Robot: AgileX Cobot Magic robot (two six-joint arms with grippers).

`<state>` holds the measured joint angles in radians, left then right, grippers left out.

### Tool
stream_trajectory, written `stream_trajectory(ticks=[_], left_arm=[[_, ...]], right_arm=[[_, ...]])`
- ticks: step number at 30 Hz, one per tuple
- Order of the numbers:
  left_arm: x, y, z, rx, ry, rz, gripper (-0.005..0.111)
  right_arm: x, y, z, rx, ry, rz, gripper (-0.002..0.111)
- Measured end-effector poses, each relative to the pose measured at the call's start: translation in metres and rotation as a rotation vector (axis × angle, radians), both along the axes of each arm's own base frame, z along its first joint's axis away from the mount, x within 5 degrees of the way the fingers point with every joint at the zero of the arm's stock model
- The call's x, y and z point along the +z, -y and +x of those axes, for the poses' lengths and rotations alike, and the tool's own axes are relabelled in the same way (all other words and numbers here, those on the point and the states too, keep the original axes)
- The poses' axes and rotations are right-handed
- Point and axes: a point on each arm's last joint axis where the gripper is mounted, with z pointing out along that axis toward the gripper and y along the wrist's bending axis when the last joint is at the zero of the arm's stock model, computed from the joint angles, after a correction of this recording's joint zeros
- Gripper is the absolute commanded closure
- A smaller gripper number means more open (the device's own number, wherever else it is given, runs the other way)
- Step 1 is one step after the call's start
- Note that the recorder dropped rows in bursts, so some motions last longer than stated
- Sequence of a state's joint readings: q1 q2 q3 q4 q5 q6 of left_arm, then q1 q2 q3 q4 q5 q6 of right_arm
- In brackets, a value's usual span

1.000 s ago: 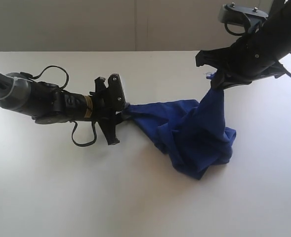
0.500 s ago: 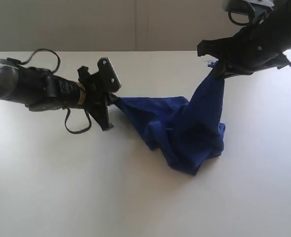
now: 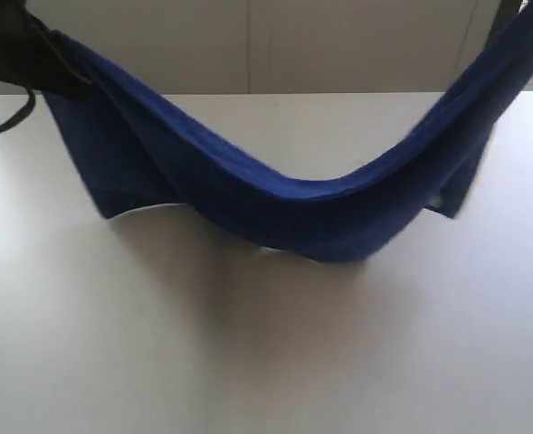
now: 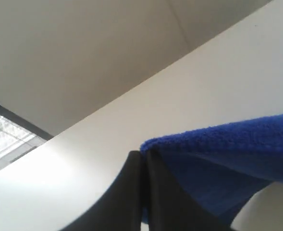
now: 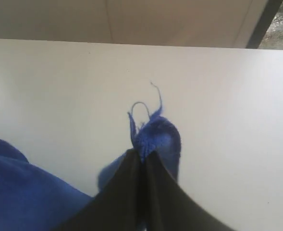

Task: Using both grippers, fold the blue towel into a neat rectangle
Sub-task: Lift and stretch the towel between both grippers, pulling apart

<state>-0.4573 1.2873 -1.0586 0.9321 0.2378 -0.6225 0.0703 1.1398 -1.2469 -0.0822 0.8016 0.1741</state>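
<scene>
The left pincer (image 4: pixel 142 155) is pressed together on one end of the towel (image 3: pixel 284 203). Its two dark fingers (image 4: pixel 127 192) meet with a fold of blue terry caught right at their tips. The right pincer (image 5: pixel 142 156) is clamped tight as well, pinching a small bunched corner of the cloth, and a loose thread (image 5: pixel 140 107) curls up from it. From across the room the towel hangs between its two held ends as a long sagging band. It is high at both upper corners of the exterior view and lowest near the middle. There its bottom edge comes down close to the table (image 3: pixel 248 362), with a soft shadow just beneath, but I cannot tell whether it touches. More cloth drapes down below each held end. Of the left arm only a dark, blurred mass and a bit of cable (image 3: pixel 22 110) show at the upper left edge. The towel's right end runs out of the frame at the upper right, so the pincer gripping it cannot be seen from there. A small pale patch shows by the right-hand flap, too blurred to name. Both wrist views are close and cropped, showing little beyond the fingertips, blue cloth, bare table and the wall behind it.
</scene>
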Motion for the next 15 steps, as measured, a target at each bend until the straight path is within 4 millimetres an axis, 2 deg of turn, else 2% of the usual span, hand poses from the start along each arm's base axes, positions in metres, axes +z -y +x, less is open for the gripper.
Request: stream_trajectory(ticks=[2,5,11,15], left_arm=[[0.011,-0.005,-0.023,0.019,-0.041,0.004,0.107],[0.015,0.002,-0.056,-0.092,-0.170,0.009,0.107],[0.015,0.002,-0.076,-0.127,-0.264,-0.001,0.107],[0.007,0.001,-0.077,-0.112,-0.329,0.017,0.107]], right_arm=[[0.006,0.002,-0.014,-0.008,-0.005,-0.006,0.108],[0.015,0.004,-0.038,-0.016,0.003,-0.003,0.108],[0.023,0.006,-0.064,-0.023,0.000,0.000,0.108],[0.011,0.006,-0.065,-0.024,-0.040,-0.004,0.108]])
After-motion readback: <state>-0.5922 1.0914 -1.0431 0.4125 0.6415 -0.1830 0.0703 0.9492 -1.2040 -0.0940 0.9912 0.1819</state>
